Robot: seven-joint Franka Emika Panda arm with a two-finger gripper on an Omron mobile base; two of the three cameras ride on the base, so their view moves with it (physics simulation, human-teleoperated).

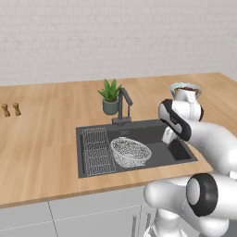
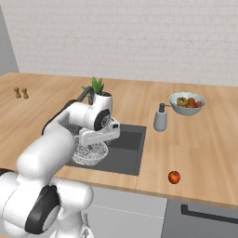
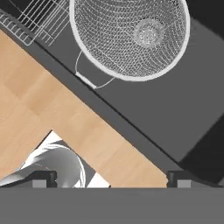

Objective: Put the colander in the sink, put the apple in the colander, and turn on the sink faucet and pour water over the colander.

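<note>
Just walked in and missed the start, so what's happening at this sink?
The robot arm is working over the sink. The colander already sits in the basin beside a wire rack. The end effector hangs open above the sink's front edge, holding nothing. The apple lies on the counter to the right, and no water runs from the faucet.

A kitchen: wooden counter (image 1: 41, 139), sink (image 1: 180, 155), faucet (image 1: 123, 105), brick wall (image 1: 115, 37).

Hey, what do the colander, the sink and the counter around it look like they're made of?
The colander looks like fine silvery-white wire mesh with a solid metal rim; you can see through the weave. The sink reads as matte dark grey, maybe composite or coated metal, with no shine to settle it. The counter looks like light wood planks, with grain lines and seams showing.
</note>
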